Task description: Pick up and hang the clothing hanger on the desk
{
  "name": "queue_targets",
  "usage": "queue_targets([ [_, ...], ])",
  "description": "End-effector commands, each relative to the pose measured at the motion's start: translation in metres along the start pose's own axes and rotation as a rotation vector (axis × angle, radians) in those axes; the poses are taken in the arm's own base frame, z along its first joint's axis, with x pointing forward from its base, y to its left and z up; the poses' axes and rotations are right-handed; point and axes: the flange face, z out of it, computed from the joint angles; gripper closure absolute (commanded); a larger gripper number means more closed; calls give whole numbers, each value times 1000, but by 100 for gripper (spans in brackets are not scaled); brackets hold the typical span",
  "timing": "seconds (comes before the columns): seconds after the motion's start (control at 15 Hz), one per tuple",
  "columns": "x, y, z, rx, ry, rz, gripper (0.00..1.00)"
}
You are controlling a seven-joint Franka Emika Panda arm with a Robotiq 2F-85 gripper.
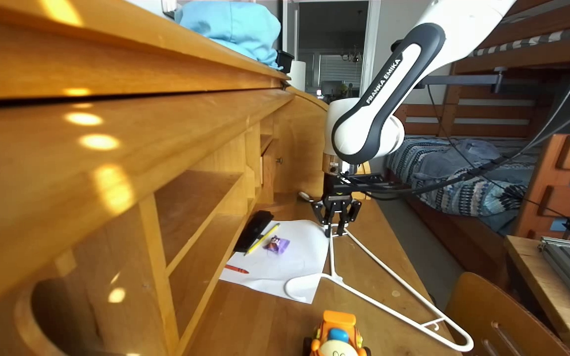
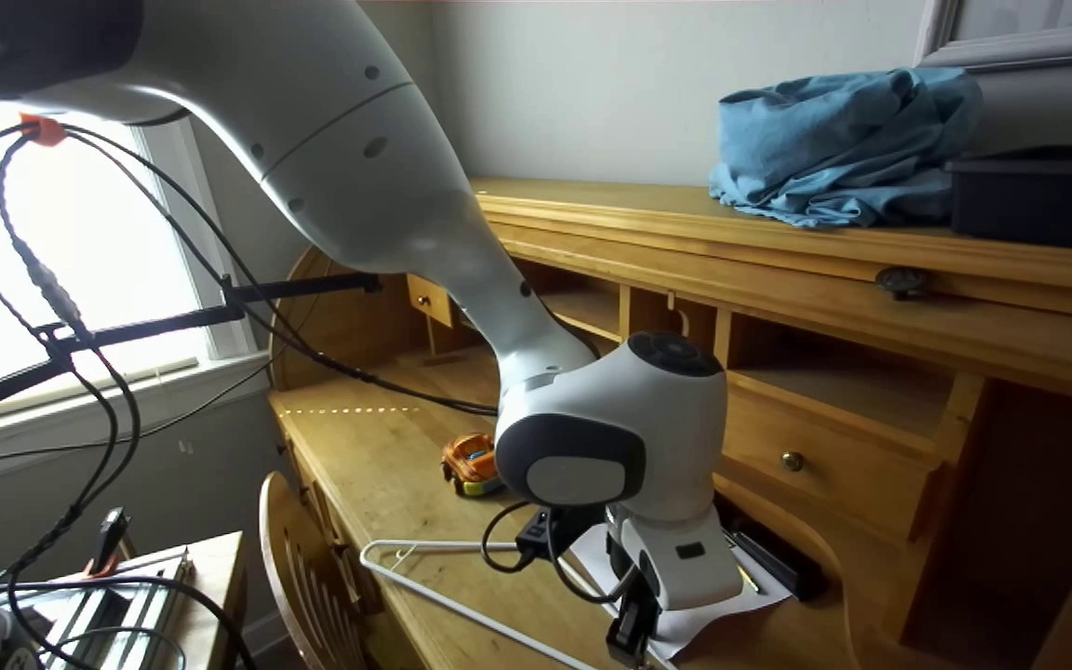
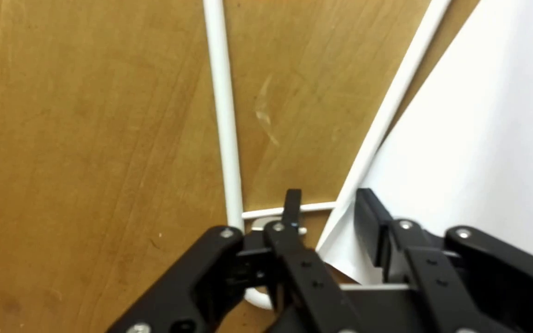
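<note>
The white clothing hanger (image 1: 384,306) lies flat on the wooden desk (image 1: 265,316), its hook resting over the paper sheet (image 1: 305,252). It also shows in an exterior view (image 2: 489,620) and in the wrist view (image 3: 225,115). My gripper (image 1: 334,232) points down at the hanger's far corner; it is also low in an exterior view (image 2: 634,637). In the wrist view the gripper (image 3: 328,199) is open. One finger is over the hanger's inside and the other over the paper, with a hanger arm running between them. Whether a finger touches it I cannot tell.
An orange toy car (image 1: 338,336) stands on the desk near the hanger. A black case (image 1: 254,231), a yellow pencil (image 1: 262,239), a purple wrapper (image 1: 277,244) and a red crayon (image 1: 236,269) lie on or beside the paper. Cubby shelves (image 1: 201,198) line one side. A chair (image 2: 299,577) stands at the edge.
</note>
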Motion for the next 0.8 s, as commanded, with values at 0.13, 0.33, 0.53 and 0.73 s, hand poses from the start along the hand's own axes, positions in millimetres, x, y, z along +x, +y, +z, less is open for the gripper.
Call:
queue_targets([
  [0.13, 4, -6, 5, 13, -1, 29, 100],
  [0.33, 4, -7, 4, 13, -4, 27, 100],
  [0.53, 2, -6, 2, 6, -15, 22, 100],
  [0.73, -2, -7, -2, -4, -24, 22, 73],
])
